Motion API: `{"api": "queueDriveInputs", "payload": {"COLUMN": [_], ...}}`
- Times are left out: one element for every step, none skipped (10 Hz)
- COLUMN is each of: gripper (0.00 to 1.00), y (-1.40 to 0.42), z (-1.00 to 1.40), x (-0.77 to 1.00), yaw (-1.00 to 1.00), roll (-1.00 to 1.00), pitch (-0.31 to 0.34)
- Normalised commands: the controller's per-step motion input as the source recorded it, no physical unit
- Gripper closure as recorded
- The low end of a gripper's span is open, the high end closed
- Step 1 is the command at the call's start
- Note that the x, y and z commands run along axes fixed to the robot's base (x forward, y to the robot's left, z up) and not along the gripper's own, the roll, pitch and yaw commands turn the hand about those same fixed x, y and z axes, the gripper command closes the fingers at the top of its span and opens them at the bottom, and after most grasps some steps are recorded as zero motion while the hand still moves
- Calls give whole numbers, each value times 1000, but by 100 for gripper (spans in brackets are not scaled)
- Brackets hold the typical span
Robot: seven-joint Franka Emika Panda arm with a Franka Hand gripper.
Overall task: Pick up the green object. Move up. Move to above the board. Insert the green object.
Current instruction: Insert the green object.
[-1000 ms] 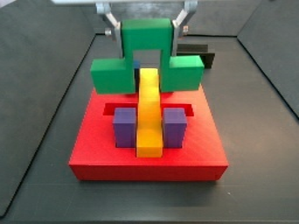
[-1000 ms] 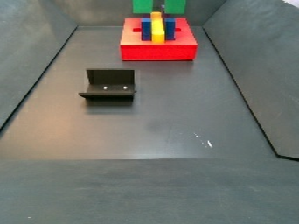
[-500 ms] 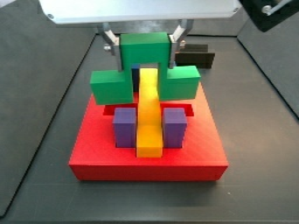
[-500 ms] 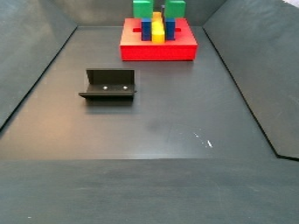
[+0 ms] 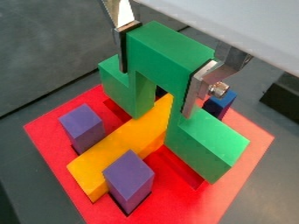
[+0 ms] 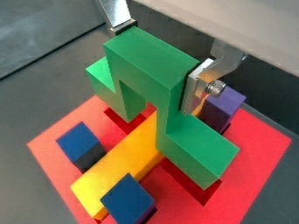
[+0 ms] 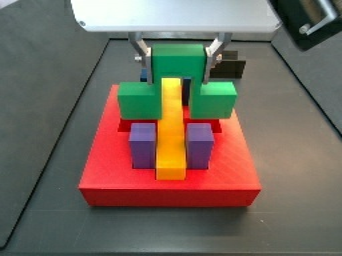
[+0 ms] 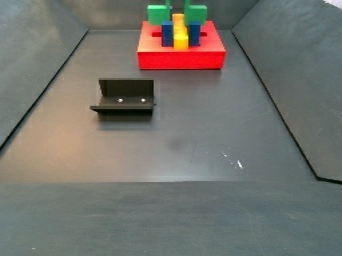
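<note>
My gripper (image 7: 177, 58) is shut on the raised middle cube of the green object (image 7: 138, 100), one silver finger (image 5: 198, 87) on each side. Both wrist views show this grip, with the gripper (image 5: 160, 70) (image 6: 158, 57) around the green object (image 5: 163, 54) (image 6: 146, 70). The green object straddles the middle of the yellow bar (image 7: 171, 130). Its two lower cubes hang above the red board (image 7: 120, 178) on either side of the bar. In a side view the green object (image 8: 160, 14) shows over the middle of the board (image 8: 181, 60).
Two purple blocks (image 7: 142, 145) flank the yellow bar near the board's middle, with blue blocks (image 6: 79, 144) on the other side. The dark fixture (image 8: 124, 97) stands on the floor away from the board. A small dark box (image 7: 231, 68) sits behind the board.
My gripper has come down a little with the green object over the yellow bar, the lower cubes still above the board.
</note>
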Motion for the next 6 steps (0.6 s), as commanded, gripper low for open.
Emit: {"api": "queueDriveInputs", "payload": {"gripper": [100, 100, 100, 100, 100, 100], "y": [40, 0, 0, 0, 0, 40], "z": [-17, -69, 0, 14, -106, -100], "x": [-171, -194, -171, -143, 0, 69], "yaw": [-226, -154, -149, -49, 0, 0], "roll": [-371, -337, -334, -327, -119, -71], "pitch": [3, 0, 29, 21, 14, 9]}}
